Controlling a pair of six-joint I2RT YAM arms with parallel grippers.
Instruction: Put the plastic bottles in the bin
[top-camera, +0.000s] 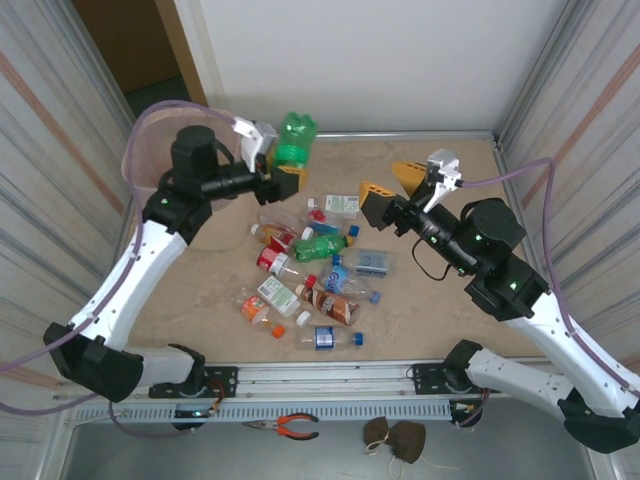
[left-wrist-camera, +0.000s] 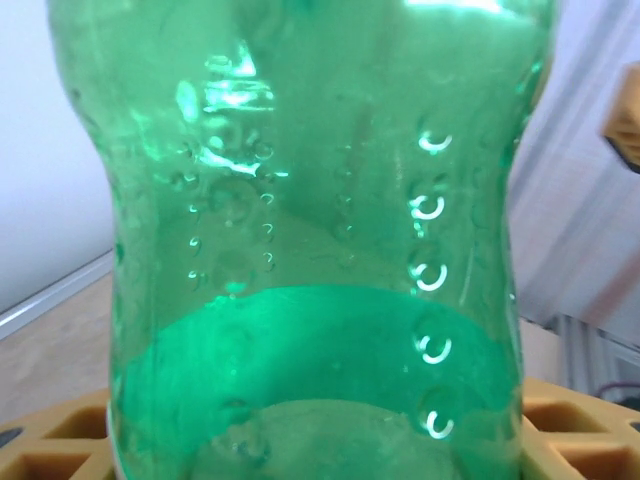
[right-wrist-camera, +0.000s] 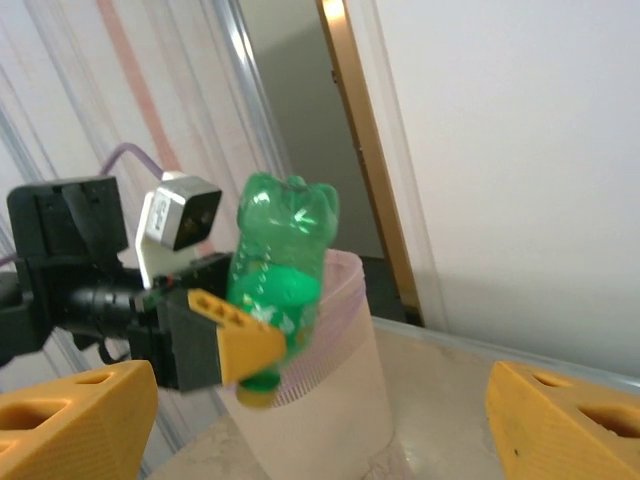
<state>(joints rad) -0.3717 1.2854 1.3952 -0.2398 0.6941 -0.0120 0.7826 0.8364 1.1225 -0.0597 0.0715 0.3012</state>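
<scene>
"Any brand on that green bottle (top-camera: 296, 138)?"

"No label I can read. It's clear green plastic, dimpled, base up with a yellowish cap pointing down. The left gripper (top-camera: 283, 177) is clamped on it, just left of centre, near the rim of the pale pink bin (right-wrist-camera: 350, 400)."

"And the others?"

"The other bottles (top-camera: 305, 275) lie mid-table with red, white, blue and brown labels, print too small to read. The right gripper (top-camera: 392, 182) has its fingers wide apart."

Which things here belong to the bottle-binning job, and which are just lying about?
Belongs to the job:
- large green clear plastic bottle, gripped by the left gripper
- heap of small labelled plastic bottles
- pale pink translucent plastic bin

Just lying about:
- orange-handled pliers
- dark brown cloth-like bundle
</scene>
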